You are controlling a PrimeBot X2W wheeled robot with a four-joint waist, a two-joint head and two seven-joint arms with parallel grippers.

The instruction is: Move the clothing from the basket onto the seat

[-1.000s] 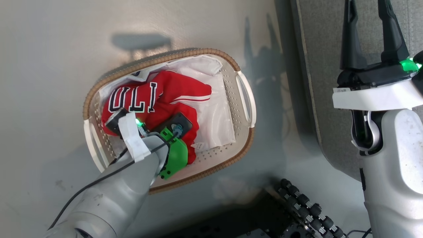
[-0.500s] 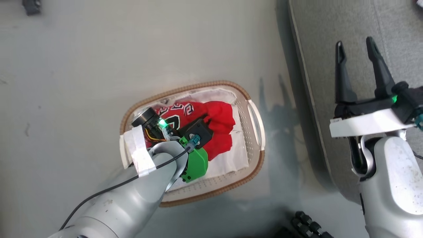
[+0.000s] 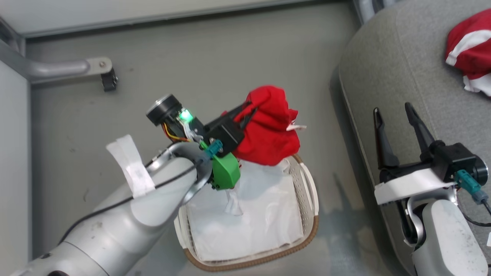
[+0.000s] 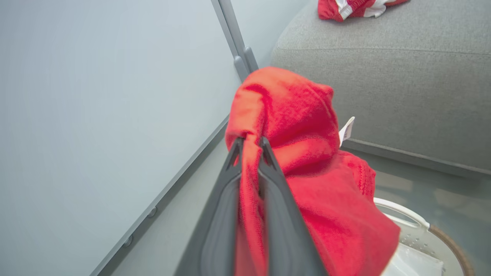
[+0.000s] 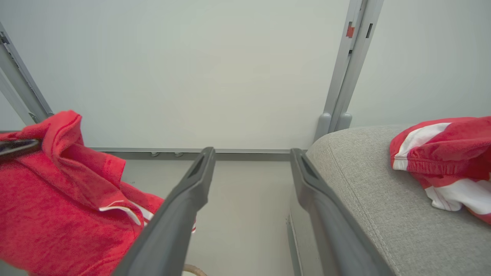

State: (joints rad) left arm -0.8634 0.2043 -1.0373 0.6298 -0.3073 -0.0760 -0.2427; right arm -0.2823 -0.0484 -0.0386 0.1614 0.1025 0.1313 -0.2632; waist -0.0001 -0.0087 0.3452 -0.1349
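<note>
My left gripper [image 3: 247,109] is shut on a bunched red jersey [image 3: 270,134] and holds it in the air above the far end of the basket [image 3: 310,191]. In the left wrist view the fingers [image 4: 230,172] pinch a fold of the jersey [image 4: 307,161], and a white tag sticks out at its side. Inside the cream basket lies the white sheet [image 3: 253,218]. Red shorts with white stripes [image 3: 470,53] lie on the grey seat [image 3: 399,65] at the upper right. My right gripper [image 3: 395,111] stands open over the seat's edge with nothing in it.
A grey metal frame leg with a dark caster [image 3: 108,80] stands on the floor at the upper left. A pale wall panel with a grey upright post [image 5: 347,76] runs behind the seat [image 5: 364,191]. Bare floor lies between the basket and the seat.
My left gripper has risen out of the basket with the red jersey, which now hangs clear above it. The head camera has tilted up, so the basket sits lower in the picture.
</note>
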